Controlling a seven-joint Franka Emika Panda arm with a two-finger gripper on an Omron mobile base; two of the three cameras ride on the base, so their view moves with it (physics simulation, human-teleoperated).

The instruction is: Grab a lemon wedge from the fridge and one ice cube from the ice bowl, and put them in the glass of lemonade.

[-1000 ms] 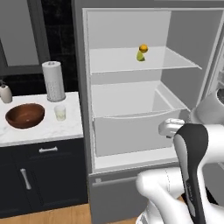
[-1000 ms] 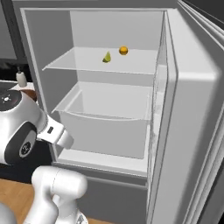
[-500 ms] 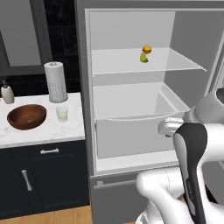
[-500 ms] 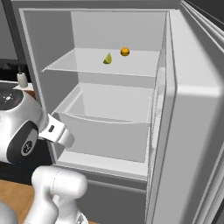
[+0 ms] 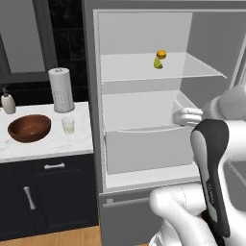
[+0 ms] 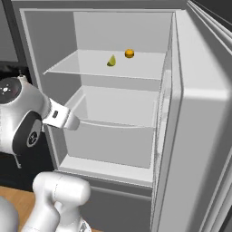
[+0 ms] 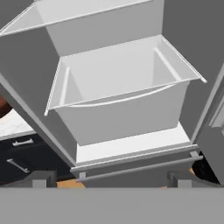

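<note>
The fridge [image 5: 91,96] [image 6: 31,54] stands open. On its upper shelf the yellow-green lemon wedge [image 5: 158,63] [image 6: 111,60] lies beside a small round orange thing [image 5: 161,54] [image 6: 129,53]. My gripper [image 7: 111,180] [image 5: 178,116] is open and holds nothing. It hangs in front of the white drawer [image 7: 118,118] [image 5: 144,146], well below the wedge. Left of the fridge, the ice bowl [image 5: 29,127] and the glass of lemonade [image 5: 68,125] stand on the marble counter [image 5: 48,144]. The ice cube is too small to make out in the bowl.
The open fridge door [image 6: 199,113] fills the right side. A paper-towel roll [image 5: 61,89] and a soap dispenser [image 5: 7,102] stand at the back of the counter. Dark cabinets with handles [image 5: 54,166] sit under it.
My hand has risen in front of the drawer. The whole picture has shifted slightly, so the base moved a little. The jaws stayed open.
</note>
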